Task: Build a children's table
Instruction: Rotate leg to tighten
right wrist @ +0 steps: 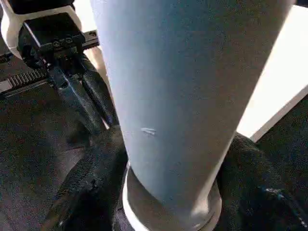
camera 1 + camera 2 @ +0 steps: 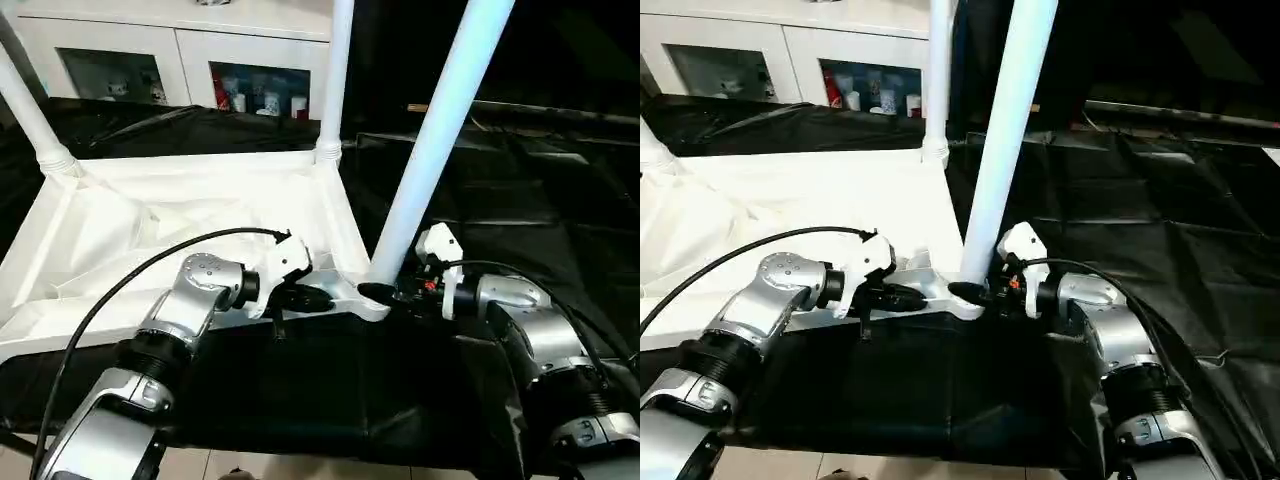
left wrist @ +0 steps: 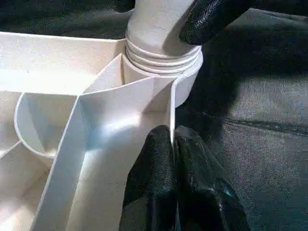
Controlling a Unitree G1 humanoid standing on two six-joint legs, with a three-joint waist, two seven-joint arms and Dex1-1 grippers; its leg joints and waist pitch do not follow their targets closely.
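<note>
The children's table lies upside down: its white tabletop (image 2: 200,215) shows the ribbed underside. White legs stand in the far left socket (image 2: 30,110) and the far right socket (image 2: 335,70). A third leg (image 2: 440,120) rises, tilted to the right, from the near right corner socket (image 3: 159,67). My right gripper (image 2: 385,292) is at this leg's base, one black finger (image 1: 91,183) on each side, pressed against the tube. My left gripper (image 2: 310,298) is just left of that corner, its fingers (image 3: 159,178) pinched on the tabletop's thin rim wall.
The tabletop rests on a large black-draped table (image 2: 520,200), with wrinkled cloth to the right and in front. A white glass-door cabinet (image 2: 180,60) stands behind. A black cable (image 2: 150,265) arcs over my left forearm. Floor tiles (image 2: 300,465) show below the near table edge.
</note>
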